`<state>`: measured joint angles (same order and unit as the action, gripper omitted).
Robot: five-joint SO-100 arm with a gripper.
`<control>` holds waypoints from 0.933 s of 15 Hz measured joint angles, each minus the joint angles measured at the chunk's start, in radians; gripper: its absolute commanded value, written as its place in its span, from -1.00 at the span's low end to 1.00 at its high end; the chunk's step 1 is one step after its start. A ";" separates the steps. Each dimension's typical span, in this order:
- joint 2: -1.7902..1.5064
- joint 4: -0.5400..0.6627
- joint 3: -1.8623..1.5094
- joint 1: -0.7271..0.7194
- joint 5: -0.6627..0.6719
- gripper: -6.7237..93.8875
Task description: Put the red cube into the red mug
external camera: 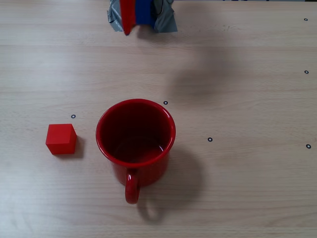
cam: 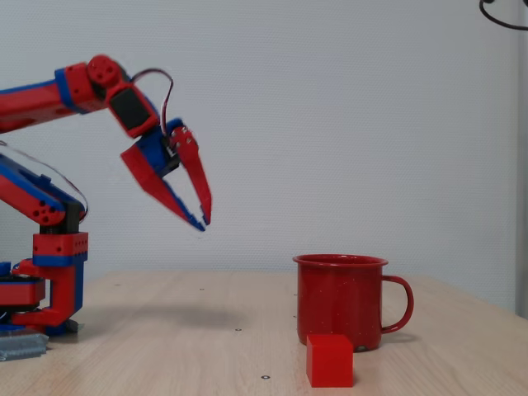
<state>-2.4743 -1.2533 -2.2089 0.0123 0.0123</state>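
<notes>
While the jaws [cam: 203,221] hang shut aloft, the red cube [cam: 329,360] lies well apart.

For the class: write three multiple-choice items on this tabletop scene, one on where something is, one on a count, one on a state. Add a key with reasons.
1. In the overhead fixed view, the red cube lies where?
A. inside the mug
B. left of the mug
C. on the mug's rim

2. How many mugs stand on the table?
A. one
B. two
C. three

3. The gripper is
A. clamped on the cube
B. touching the mug
C. raised, holding nothing

Key: B, the cube sits apart, left of the red mug; A, only one shows; C, it hangs above the table with its tips together.
</notes>
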 measured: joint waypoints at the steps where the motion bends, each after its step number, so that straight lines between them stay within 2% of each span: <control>1: 0.035 -0.018 0.041 0.000 0.000 -0.86; 5: 0.183 -0.058 0.232 0.080 0.000 -0.86; 11: 0.644 -0.351 0.785 0.209 0.031 -0.86; 14: 0.861 -0.359 0.966 0.265 0.058 -0.86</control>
<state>-1.6137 -1.6122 -1.2425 0.2777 0.0706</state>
